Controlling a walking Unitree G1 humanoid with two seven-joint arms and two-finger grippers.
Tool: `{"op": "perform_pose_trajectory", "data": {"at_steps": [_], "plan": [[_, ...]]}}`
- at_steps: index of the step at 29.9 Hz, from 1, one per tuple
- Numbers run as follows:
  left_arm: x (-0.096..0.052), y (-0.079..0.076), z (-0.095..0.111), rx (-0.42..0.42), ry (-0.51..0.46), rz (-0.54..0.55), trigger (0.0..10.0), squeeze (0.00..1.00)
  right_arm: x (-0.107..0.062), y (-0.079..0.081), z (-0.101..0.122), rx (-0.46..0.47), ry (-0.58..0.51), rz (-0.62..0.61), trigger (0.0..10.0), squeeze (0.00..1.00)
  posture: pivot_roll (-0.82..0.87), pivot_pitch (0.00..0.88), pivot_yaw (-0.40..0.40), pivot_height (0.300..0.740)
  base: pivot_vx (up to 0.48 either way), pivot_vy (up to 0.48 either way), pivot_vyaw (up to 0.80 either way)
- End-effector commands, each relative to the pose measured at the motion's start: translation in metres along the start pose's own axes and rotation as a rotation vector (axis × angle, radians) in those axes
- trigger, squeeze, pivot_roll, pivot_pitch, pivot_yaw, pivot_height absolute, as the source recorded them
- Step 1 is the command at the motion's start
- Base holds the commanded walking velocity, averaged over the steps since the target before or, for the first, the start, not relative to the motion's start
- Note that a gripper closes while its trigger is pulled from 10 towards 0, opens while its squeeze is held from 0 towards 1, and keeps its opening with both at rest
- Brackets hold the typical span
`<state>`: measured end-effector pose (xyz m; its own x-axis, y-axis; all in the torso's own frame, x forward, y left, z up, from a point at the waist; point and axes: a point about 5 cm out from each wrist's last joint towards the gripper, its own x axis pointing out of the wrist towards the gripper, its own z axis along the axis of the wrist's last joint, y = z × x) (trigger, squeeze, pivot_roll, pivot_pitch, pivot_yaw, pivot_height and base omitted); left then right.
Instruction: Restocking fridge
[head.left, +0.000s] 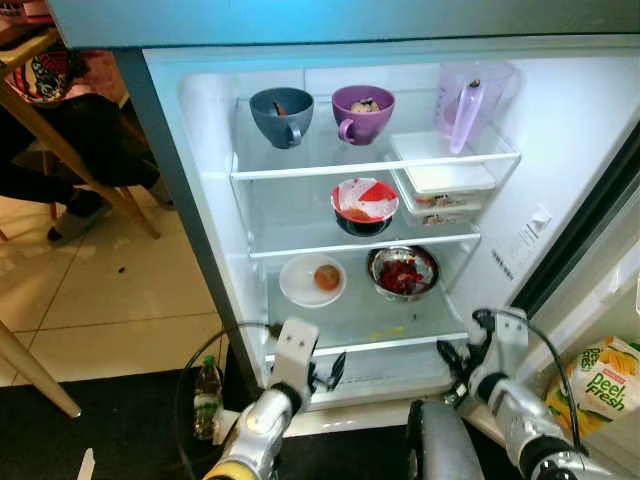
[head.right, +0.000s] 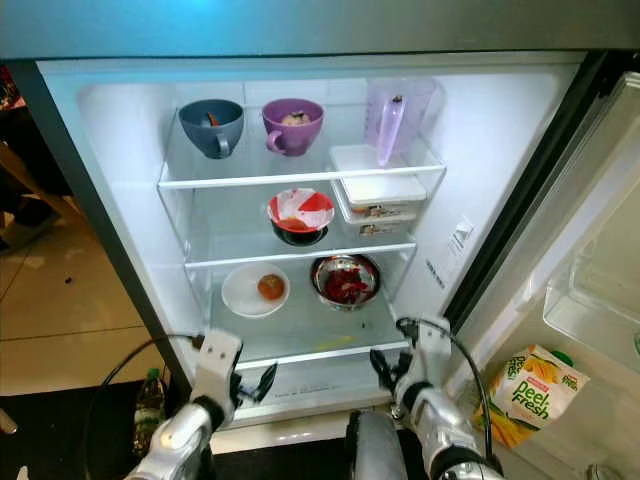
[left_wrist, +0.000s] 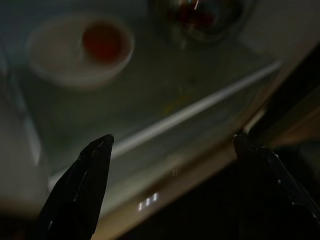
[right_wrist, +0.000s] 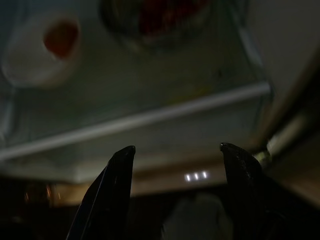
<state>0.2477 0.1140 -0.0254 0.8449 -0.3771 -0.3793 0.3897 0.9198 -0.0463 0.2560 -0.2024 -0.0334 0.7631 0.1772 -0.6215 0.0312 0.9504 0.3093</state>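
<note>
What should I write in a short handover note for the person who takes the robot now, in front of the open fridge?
Left gripper: open, holding nothing, low before the bottom shelf.
Right gripper: open, holding nothing, at the same height.
In the fridge: blue cup, purple cup and pitcher on the top shelf; red-and-white bowl and stacked containers in the middle; white plate and metal bowl at the bottom.
Juice carton stands in the door at right; a bottle stands on the floor at left.
Done: door open. Left: nothing is in hand yet, so the next item is still to be picked.
</note>
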Motion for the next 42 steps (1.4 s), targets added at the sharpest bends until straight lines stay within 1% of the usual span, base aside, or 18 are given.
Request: {"op": "perform_pose_trajectory", "data": {"at_steps": [1, 4, 7, 11, 14, 16, 18, 19, 20, 22, 27, 29, 32, 34, 38, 40, 41, 42], "plan": [[-0.004, 0.003, -0.008, 0.006, 0.041, 0.007, 10.0, 0.0, -0.001, -0.001, -0.002, -0.013, 0.019, -0.003, 10.0, 0.0, -0.04, 0.0, -0.027, 0.6, 0.0, 0.0, 0.0], [-0.013, 0.006, -0.025, -0.025, 0.11, 0.033, 10.0, 0.0, -0.004, -0.005, -0.015, -0.004, 0.054, -0.002, 10.0, 0.0, -0.05, 0.0, -0.024, 0.615, 0.0, 0.0, 0.0], [-0.016, 0.008, -0.03, -0.038, 0.136, 0.042, 10.0, 0.0, -0.005, -0.004, -0.016, 0.011, 0.05, 0.02, 10.0, 0.0, -0.05, 0.0, -0.02, 0.625, 0.0, 0.0, 0.0], [-0.017, 0.01, -0.033, -0.051, 0.153, 0.048, 10.0, 0.0, -0.004, -0.001, -0.015, 0.018, 0.039, 0.05, 10.0, 0.0, -0.05, 0.0, -0.021, 0.645, 0.0, 0.0, 0.0], [-0.017, 0.009, -0.034, -0.056, 0.167, 0.042, 10.0, 0.0, -0.004, -0.001, -0.015, 0.0, 0.048, 0.055, 10.0, 0.0, -0.05, 0.0, -0.02, 0.655, 0.0, 0.0, 0.0], [-0.019, 0.007, -0.039, -0.064, 0.202, 0.029, 10.0, 0.0, -0.005, -0.002, -0.017, -0.021, 0.063, 0.048, 10.0, 0.0, -0.05, 0.0, -0.02, 0.665, 0.0, 0.0, 0.0], [-0.019, 0.007, -0.039, -0.064, 0.202, 0.029, 10.0, 0.0, -0.005, -0.002, -0.017, -0.021, 0.063, 0.048, 10.0, 0.0, -0.05, 0.0, -0.02, 0.665, 0.0, 0.0, 0.0], [-0.026, 0.006, -0.051, -0.069, 0.261, 0.024, 10.0, 0.0, -0.008, -0.007, -0.021, -0.01, 0.075, 0.022, 10.0, 0.0, -0.05, 0.0, -0.02, 0.675, 0.0, 0.0, 0.0], [-0.031, 0.006, -0.057, -0.074, 0.293, 0.031, 10.0, 0.0, -0.009, -0.011, -0.023, 0.006, 0.076, 0.005, 10.0, 0.0, -0.05, 0.0, -0.018, 0.68, 0.0, 0.0, 0.0], [-0.034, 0.006, -0.061, -0.077, 0.311, 0.036, 10.0, 0.0, -0.01, -0.013, -0.024, 0.016, 0.075, -0.005, 10.0, 0.0, -0.05, 0.0, -0.018, 0.685, 0.0, 0.0, 0.0], [-0.052, 0.009, -0.083, -0.125, 0.413, 0.081, 10.0, 0.0, -0.016, -0.024, -0.029, 0.041, 0.078, -0.048, 10.0, 0.0, -0.05, 0.0, -0.017, 0.71, 0.0, 0.0, 0.0], [-0.055, 0.01, -0.086, -0.138, 0.432, 0.098, 10.0, 0.0, -0.017, -0.027, -0.03, 0.055, 0.079, -0.073, 10.0, 0.0, -0.05, 0.0, -0.016, 0.71, 0.0, 0.0, 0.0], [-0.064, 0.014, -0.095, -0.166, 0.474, 0.137, 10.0, 0.0, -0.02, -0.033, -0.031, 0.119, 0.065, -0.122, 10.0, 0.0, -0.05, 0.0, -0.014, 0.71, 0.0, 0.0, 0.0], [-0.068, 0.015, -0.099, -0.183, 0.493, 0.152, 10.0, 0.0, -0.021, -0.035, -0.033, 0.123, 0.075, -0.135, 10.0, 0.0, -0.05, 0.0, -0.015, 0.71, 0.0, 0.0, 0.0], [-0.073, 0.017, -0.103, -0.2, 0.515, 0.17, 10.0, 0.0, -0.022, -0.033, -0.037, 0.149, 0.08, -0.101, 10.0, 0.0, -0.05, 0.0, -0.015, 0.71, 0.0, 0.0, 0.0], [-0.078, 0.017, -0.108, -0.209, 0.538, 0.18, 10.0, 0.0, -0.023, -0.031, -0.042, 0.159, 0.092, -0.066, 10.0, 0.0, -0.05, 0.0, -0.015, 0.72, 0.0, 0.0, 0.0], [-0.078, 0.017, -0.108, -0.209, 0.538, 0.18, 10.0, 0.0, -0.023, -0.031, -0.042, 0.159, 0.092, -0.066, 10.0, 0.0, -0.05, 0.0, -0.015, 0.72, 0.0, 0.0, 0.0], [-0.081, 0.017, -0.111, -0.216, 0.553, 0.184, 10.0, 0.0, -0.024, -0.031, -0.045, 0.155, 0.104, -0.062, 10.0, 0.0, -0.05, 0.0, -0.012, 0.725, 0.0, 0.0, 0.0]]}}
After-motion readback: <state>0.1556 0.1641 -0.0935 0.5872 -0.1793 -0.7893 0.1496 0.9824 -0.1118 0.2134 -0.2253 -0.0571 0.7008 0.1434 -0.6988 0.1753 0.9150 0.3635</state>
